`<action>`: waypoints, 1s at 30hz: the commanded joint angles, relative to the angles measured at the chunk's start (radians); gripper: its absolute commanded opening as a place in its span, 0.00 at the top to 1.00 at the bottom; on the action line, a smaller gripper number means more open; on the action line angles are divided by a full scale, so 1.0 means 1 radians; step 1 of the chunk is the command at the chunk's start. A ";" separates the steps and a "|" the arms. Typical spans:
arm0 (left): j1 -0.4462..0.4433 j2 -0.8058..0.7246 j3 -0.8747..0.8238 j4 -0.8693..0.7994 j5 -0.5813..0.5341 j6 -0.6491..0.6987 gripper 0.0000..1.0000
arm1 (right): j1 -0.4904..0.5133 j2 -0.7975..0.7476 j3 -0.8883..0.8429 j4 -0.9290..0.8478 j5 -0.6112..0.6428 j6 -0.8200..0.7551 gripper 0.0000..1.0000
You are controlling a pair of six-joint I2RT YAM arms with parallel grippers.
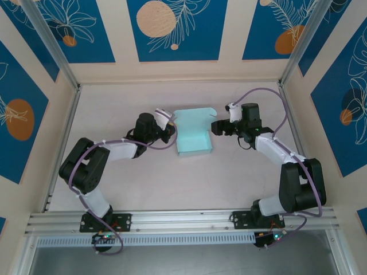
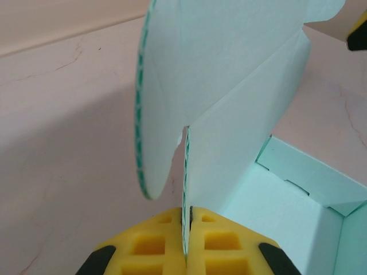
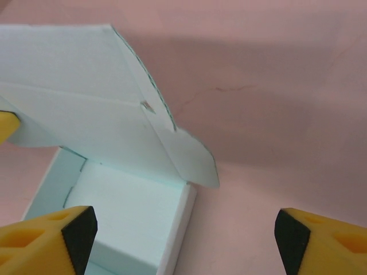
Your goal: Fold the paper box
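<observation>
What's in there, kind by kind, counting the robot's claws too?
Pale-blue paper box: 1
Yellow-tipped claws: 2, the left claw and the right claw
Total: 3

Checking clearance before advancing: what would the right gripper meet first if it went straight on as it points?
Most likely the paper box: its side wall and the raised lid's rounded flap lie straight ahead of the open right gripper, though depth is unclear.
</observation>
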 commanded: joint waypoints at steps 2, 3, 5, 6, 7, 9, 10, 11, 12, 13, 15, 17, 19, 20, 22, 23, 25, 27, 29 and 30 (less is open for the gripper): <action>-0.006 0.019 0.022 -0.017 -0.004 0.038 0.99 | -0.032 0.076 0.036 0.116 -0.191 -0.084 0.16; -0.007 0.018 0.025 -0.021 -0.005 0.040 0.99 | -0.031 0.095 0.049 0.118 -0.209 -0.094 0.16; -0.005 0.024 0.030 -0.027 -0.007 0.043 0.99 | -0.028 0.131 0.073 0.123 -0.233 -0.106 0.17; -0.005 0.028 0.033 -0.029 -0.006 0.044 0.99 | -0.027 0.150 0.084 0.126 -0.233 -0.111 0.17; -0.006 0.031 0.037 -0.033 -0.006 0.044 0.99 | -0.024 0.172 0.098 0.126 -0.233 -0.114 0.17; -0.005 0.036 0.044 -0.037 -0.002 0.046 0.99 | -0.026 0.213 0.137 0.105 -0.234 -0.120 0.20; -0.005 0.037 0.046 -0.038 -0.001 0.046 0.99 | -0.025 0.223 0.149 0.101 -0.234 -0.122 0.20; -0.005 0.038 0.049 -0.042 -0.001 0.047 0.99 | -0.024 0.234 0.161 0.103 -0.229 -0.122 0.20; -0.005 0.039 0.050 -0.044 0.000 0.049 0.99 | -0.024 0.245 0.175 0.099 -0.231 -0.121 0.20; -0.006 0.040 0.051 -0.045 -0.002 0.049 0.99 | -0.024 0.256 0.189 0.087 -0.234 -0.119 0.20; -0.005 0.043 0.056 -0.050 -0.003 0.048 0.99 | -0.023 0.282 0.223 0.060 -0.241 -0.115 0.25; -0.006 0.045 0.058 -0.050 -0.009 0.043 0.99 | -0.018 0.300 0.244 0.037 -0.242 -0.104 0.33; -0.005 0.046 0.057 -0.047 -0.015 0.033 0.99 | -0.008 0.301 0.246 0.030 -0.228 -0.095 0.41; -0.006 0.046 0.055 -0.048 -0.019 0.028 0.99 | -0.001 0.295 0.242 0.027 -0.214 -0.091 0.42; -0.006 0.044 0.052 -0.047 -0.035 0.018 0.99 | 0.016 0.278 0.224 0.020 -0.179 -0.086 0.43; -0.006 0.043 0.050 -0.047 -0.042 0.014 0.99 | 0.024 0.268 0.213 0.019 -0.159 -0.084 0.43; -0.006 0.039 0.043 -0.042 -0.051 0.008 0.99 | 0.044 0.244 0.187 0.021 -0.126 -0.083 0.42; -0.005 0.037 0.038 -0.038 -0.056 -0.002 0.99 | 0.065 0.223 0.167 0.022 -0.078 -0.079 0.42; -0.007 0.036 0.037 -0.035 -0.064 -0.010 0.99 | 0.078 0.213 0.155 0.020 -0.038 -0.069 0.42; -0.007 0.037 0.035 -0.033 -0.071 -0.016 0.99 | 0.083 0.209 0.153 0.019 -0.023 -0.065 0.42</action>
